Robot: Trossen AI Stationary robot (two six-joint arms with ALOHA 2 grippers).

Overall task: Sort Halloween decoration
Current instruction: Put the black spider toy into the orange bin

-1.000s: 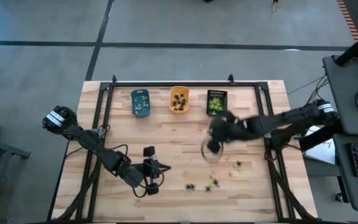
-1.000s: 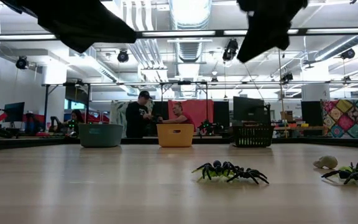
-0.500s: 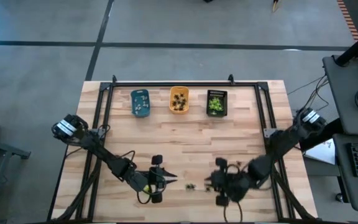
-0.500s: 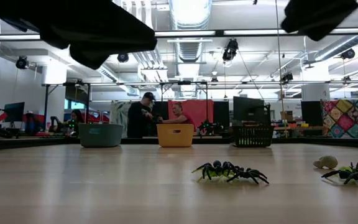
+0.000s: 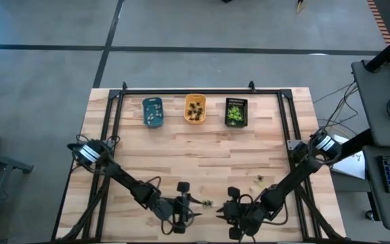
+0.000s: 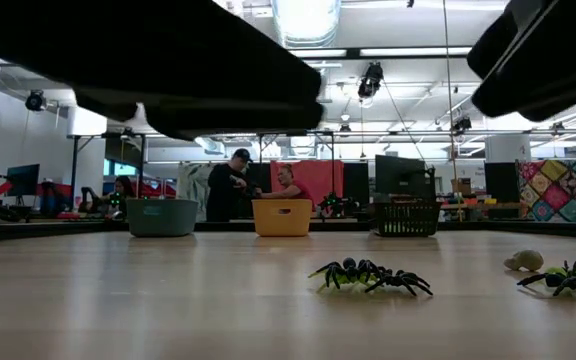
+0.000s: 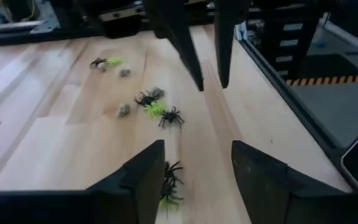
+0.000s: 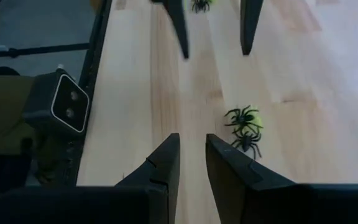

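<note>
Wooden table: light planks, with three small trays in a row at the far side, well away from both claws.
Blue tray: some little pale skull-like pieces are in it already.
Orange tray: little black spiders are in it already.
Black tray: little yellow-green spiders are in it already.
Left claw: down low at the near edge of the table, its two dark fingers spread apart with nothing between them.
Spider pair by left claw: a tiny black plastic spider and a yellow-green one lie close to its fingertips, on the wood.
Small bunch of spiders: black and green ones, with some greyish skull-like pieces, a bit ahead of the left claw, not sorted yet.
Right claw: also low at the near edge, close beside the left claw, its fingers only a little apart and holding nothing.
Spiders by right claw: two little ones just beside its fingers.
How far: I think most are sorted, a handful are left.
</note>
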